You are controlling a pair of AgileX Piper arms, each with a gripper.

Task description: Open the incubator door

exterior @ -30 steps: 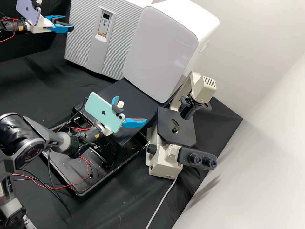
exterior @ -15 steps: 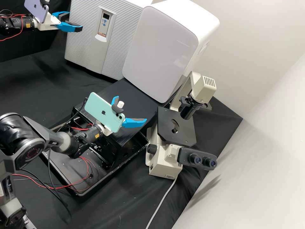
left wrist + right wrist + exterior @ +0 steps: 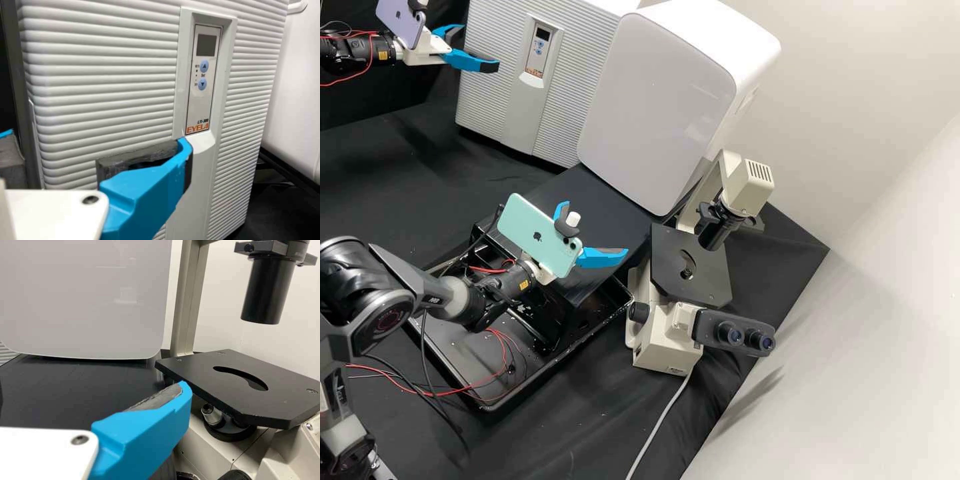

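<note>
In the high view, the ribbed grey incubator point(image 3: 492, 97) has its front door closed, with a control panel point(image 3: 539, 50) on it. My left gripper point(image 3: 479, 47) is open at the door's left side, one finger in front of the ribbed face. In the left wrist view, one finger of my left gripper point(image 3: 97, 150) overlaps the door point(image 3: 115, 80) near the lower end of the panel; the other is at the picture's edge. Away from the incubator, my right gripper point(image 3: 595, 229) stands open above the black stand. One finger of my right gripper point(image 3: 145, 432) appears in the right wrist view.
A white rounded cabinet point(image 3: 660, 107) stands right beside the incubator. The microscope point(image 3: 667, 333), with its black stage point(image 3: 240, 385), is close to my right gripper. A black tray point(image 3: 540, 380) and loose red wires point(image 3: 463, 387) lie under the right arm.
My left gripper has moved right, over to the incubator's front left side, and its fingers look wider apart. The right arm has kept still.
</note>
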